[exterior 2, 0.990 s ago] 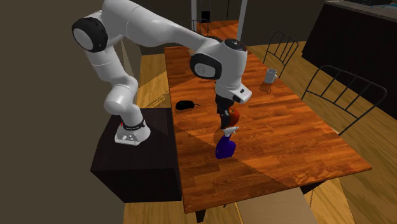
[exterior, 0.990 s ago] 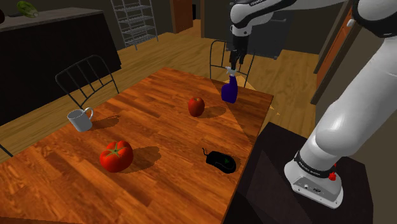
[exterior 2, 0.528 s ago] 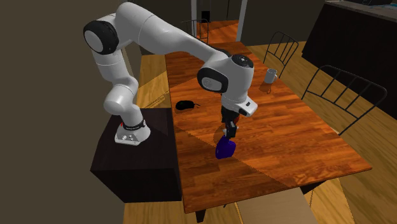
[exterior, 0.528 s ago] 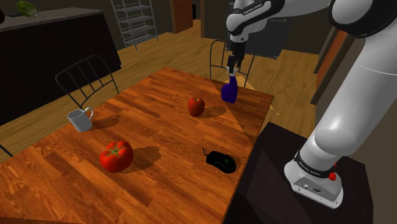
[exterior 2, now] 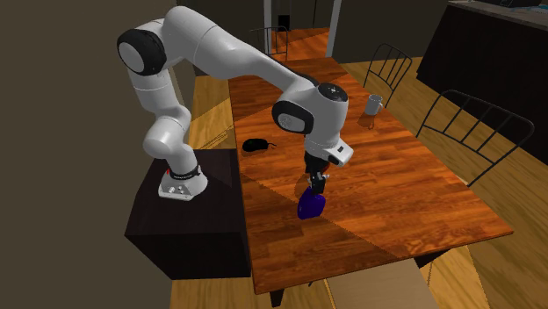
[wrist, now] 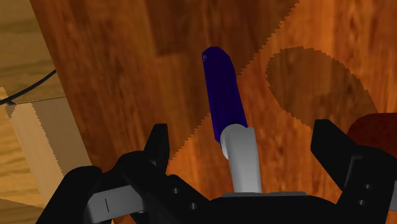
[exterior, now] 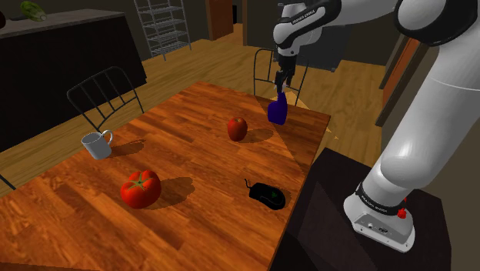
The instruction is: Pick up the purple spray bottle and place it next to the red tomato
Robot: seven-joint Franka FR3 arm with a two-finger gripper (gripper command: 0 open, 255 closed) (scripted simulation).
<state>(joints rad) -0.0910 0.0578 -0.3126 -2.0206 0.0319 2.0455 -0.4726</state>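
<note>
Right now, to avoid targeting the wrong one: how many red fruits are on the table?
2. The tomato, green-stemmed, sits toward the shoulder view's lower left; a darker apple sits near the purple spray bottle. None looks hidden.

Purple spray bottle (exterior: 278, 110): one
Red tomato (exterior: 141, 189): one
Apple (exterior: 238, 128): one
Mug (exterior: 95, 144): one
Computer mouse (exterior: 268, 195): one
Chairs (exterior: 103, 97): four

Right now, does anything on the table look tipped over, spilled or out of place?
Nothing stands out. The purple spray bottle stands upright near a corner of the table, the open gripper straddling its top without touching. The tomato, mug and black mouse rest normally; no spill shows.
</note>
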